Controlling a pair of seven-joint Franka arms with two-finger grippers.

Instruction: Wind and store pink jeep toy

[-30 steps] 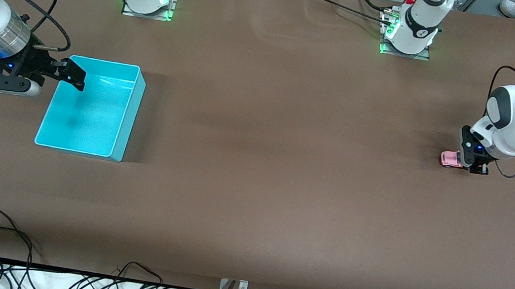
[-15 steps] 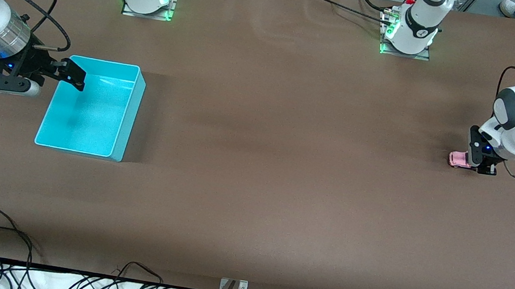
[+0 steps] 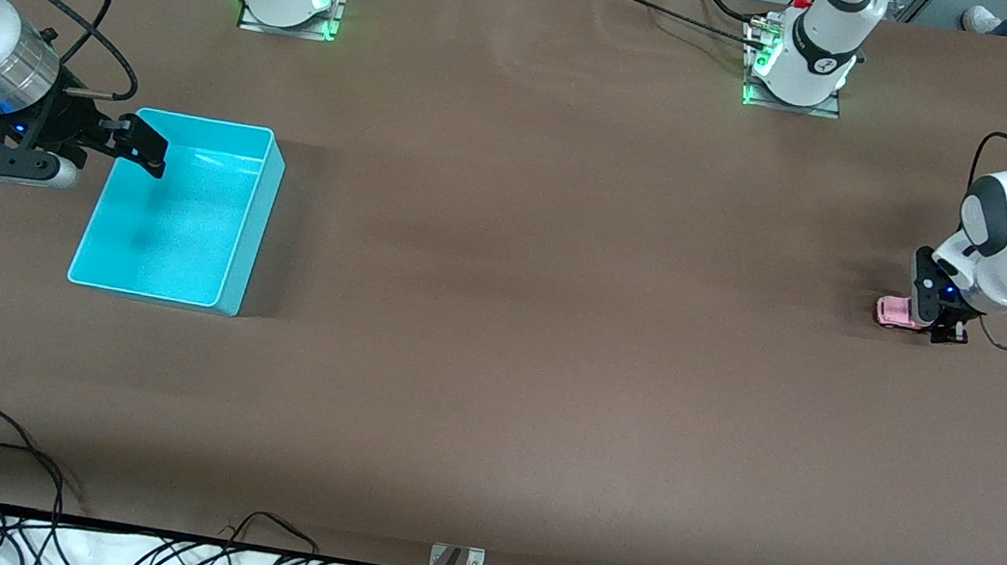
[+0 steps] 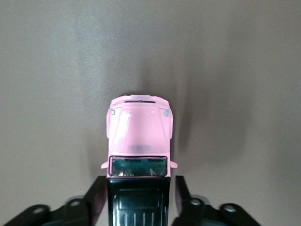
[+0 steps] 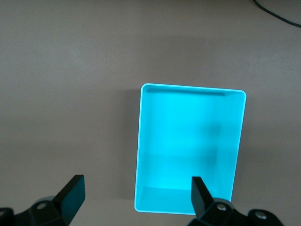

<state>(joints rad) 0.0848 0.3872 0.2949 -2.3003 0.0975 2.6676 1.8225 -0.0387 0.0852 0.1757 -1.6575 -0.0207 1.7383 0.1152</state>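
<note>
Fingers of our left gripper are letting go of the black back half of the pink jeep toy, which is sitting on the table near the left arm's end. We are guessing it is light, hard and smooth, so its flat sides are best for holding. Our right gripper is waiting wide open and empty over the blue bin.

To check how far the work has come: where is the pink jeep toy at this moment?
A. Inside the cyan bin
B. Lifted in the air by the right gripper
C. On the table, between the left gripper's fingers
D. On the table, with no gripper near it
C: the pink jeep toy sits on the table with the left gripper opening around its black roof section, far from the cyan bin.
</note>
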